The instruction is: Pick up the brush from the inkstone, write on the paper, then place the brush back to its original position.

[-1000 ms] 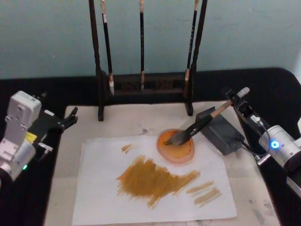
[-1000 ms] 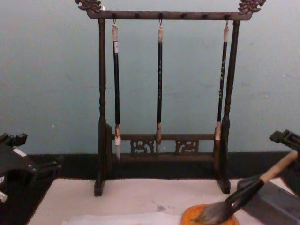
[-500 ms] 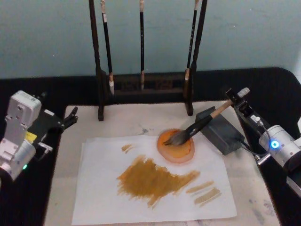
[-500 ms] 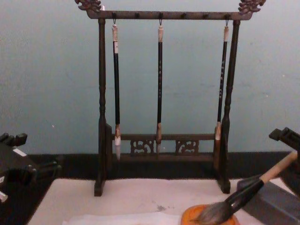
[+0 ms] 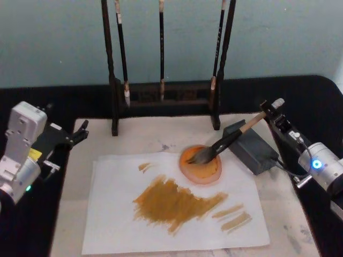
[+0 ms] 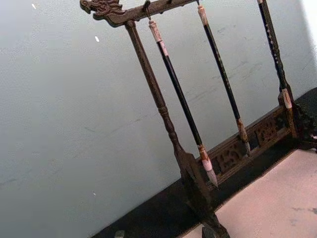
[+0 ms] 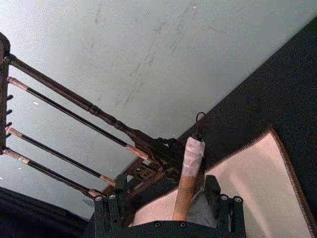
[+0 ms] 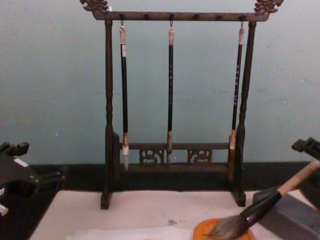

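Observation:
The brush [image 5: 228,140] lies slanted, its black ferrule propped on the grey inkstone [image 5: 252,150] and its bushy tip in an orange dish [image 5: 201,167]. My right gripper [image 5: 271,107] is open at the tan handle's far end; in the right wrist view the handle [image 7: 187,183] stands between the spread fingers [image 7: 225,206] without touching either. The white paper [image 5: 118,214] lies in front of the dish with broad ochre strokes across it. My left gripper [image 5: 80,133] is parked open off the mat's left edge.
A dark wooden rack [image 5: 163,96] with three thin hanging brushes stands at the back of the cream mat [image 5: 289,214]. Black tabletop [image 5: 316,101] surrounds the mat. The orange dish overlaps the paper's upper right part.
My right gripper has drawn back slightly to the right, away from the brush handle. The brush, paper and left arm stay where they were.

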